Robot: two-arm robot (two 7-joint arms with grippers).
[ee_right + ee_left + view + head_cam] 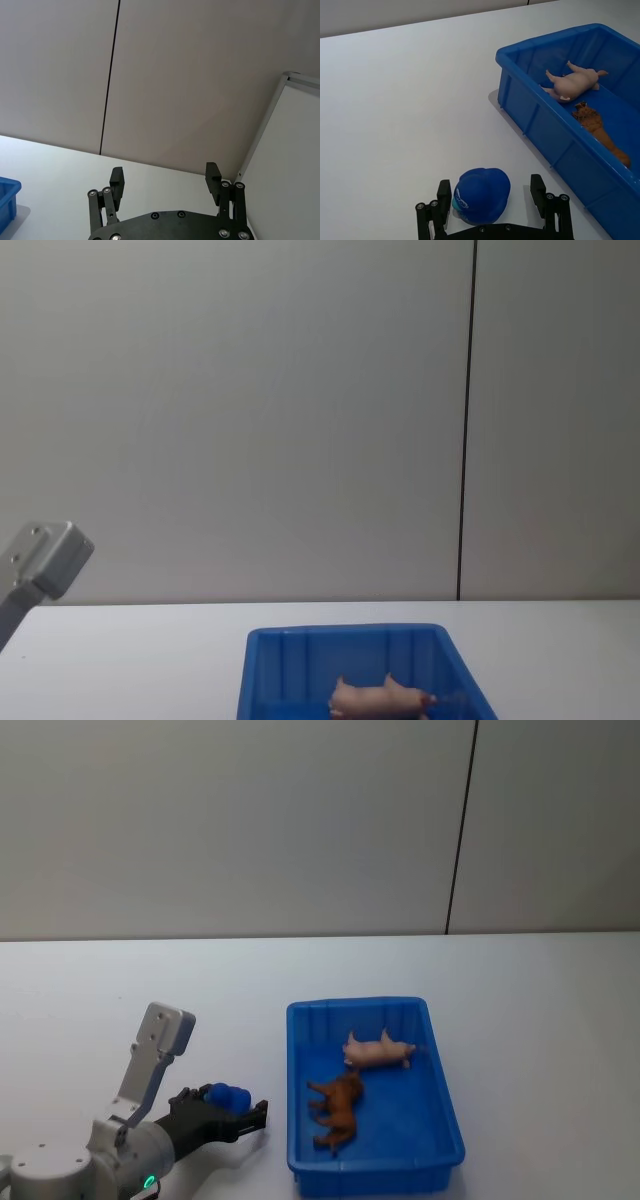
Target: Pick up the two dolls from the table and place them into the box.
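The blue box (292, 1100) stands on the white table, to the right of my left gripper. Both dolls lie inside it. The pale pink pig-like doll (378, 1050) rests on its side toward the far end, and the brown fuzzy doll (340, 1110) lies just nearer. My left gripper (255, 1116) hovers low over the table, left of the box (535, 117), and it is open. A small blue cap-shaped toy (482, 195) sits between its fingers (538, 189), with a gap on one side. My right gripper (165, 177) is raised, open and holding nothing, facing the wall.
The table is bare white to the left of and beyond the box. A grey wall with a dark vertical seam (460, 830) stands behind. In the right wrist view a white panel's edge (295, 150) and a corner of the box (7, 200) show.
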